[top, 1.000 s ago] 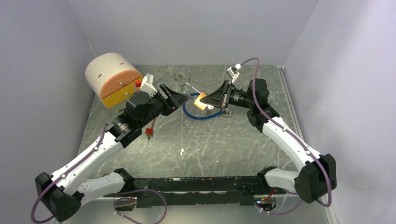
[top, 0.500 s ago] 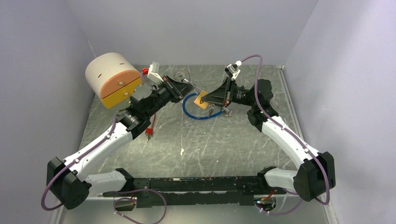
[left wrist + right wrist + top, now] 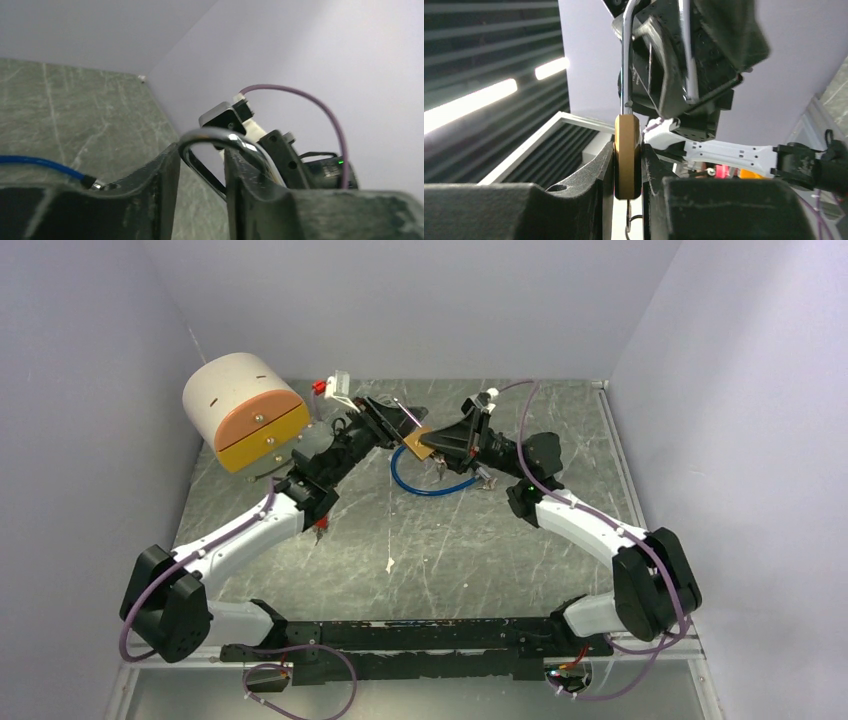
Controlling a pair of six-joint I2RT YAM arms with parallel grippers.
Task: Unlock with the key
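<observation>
Since a second ago both arms have stretched further back and the padlock (image 3: 418, 443) has drifted up and a bit left with them. The left gripper (image 3: 398, 420) has also come off its spot beside the brass body and onto the shackle (image 3: 220, 137).

Right now the padlock hangs in the air over the back middle of the table (image 3: 450, 550), between the two grippers. The right gripper (image 3: 626, 152) has it pinched flat across the brass body, one finger on each face, shackle pointing up in that wrist view. The steel loop runs up into the left gripper (image 3: 201, 156), whose jaws are narrow with the top of the loop sitting between them. One finger looks to have a sliver of gap to the metal (the other covers part of the loop), so I can't tell if it's really clamped or just around it.

A thin wire ring pokes out under the brass body in the right wrist view. I can make out the small silver key below the body in the top view.

Below the padlock, a blue cable (image 3: 430, 485) lies in a loop on the table. A small red-tipped thing (image 3: 320, 520) sits by the left forearm, and a white scrap (image 3: 389, 565) lies nearer the bases. A beige drum (image 3: 243, 410) with an orange and yellow face stands at the far left.
</observation>
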